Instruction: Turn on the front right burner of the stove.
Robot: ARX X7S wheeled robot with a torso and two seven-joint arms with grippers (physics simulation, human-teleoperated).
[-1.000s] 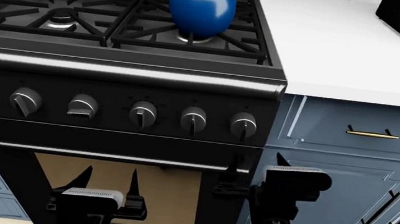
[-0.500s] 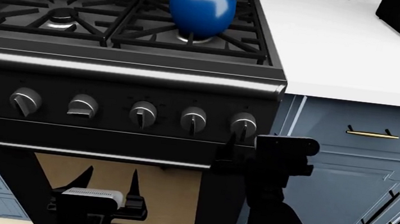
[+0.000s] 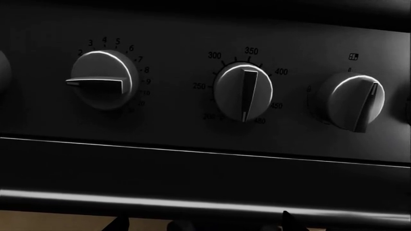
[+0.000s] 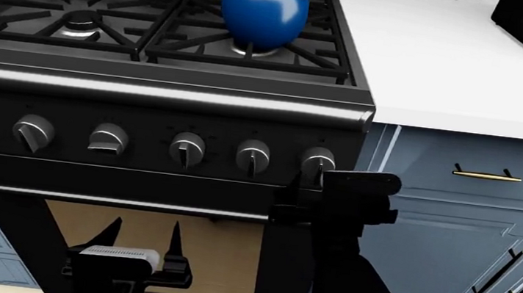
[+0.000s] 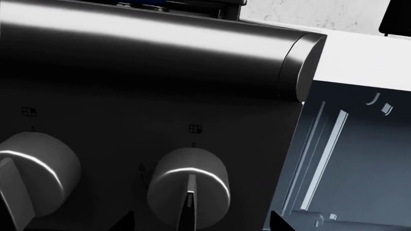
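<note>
Fingers of the right gripper (image 4: 308, 189) have risen to the rightmost knob (image 4: 318, 162) at the stove (image 4: 161, 117) front's right edge, apparently apart (tips barely visible); grasping comes next.

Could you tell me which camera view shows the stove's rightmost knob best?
The right wrist view: the rightmost knob is close up in the lower middle, pointer and icon visible. In the head view it is small, beside the right gripper. The left wrist view misses it.
</note>
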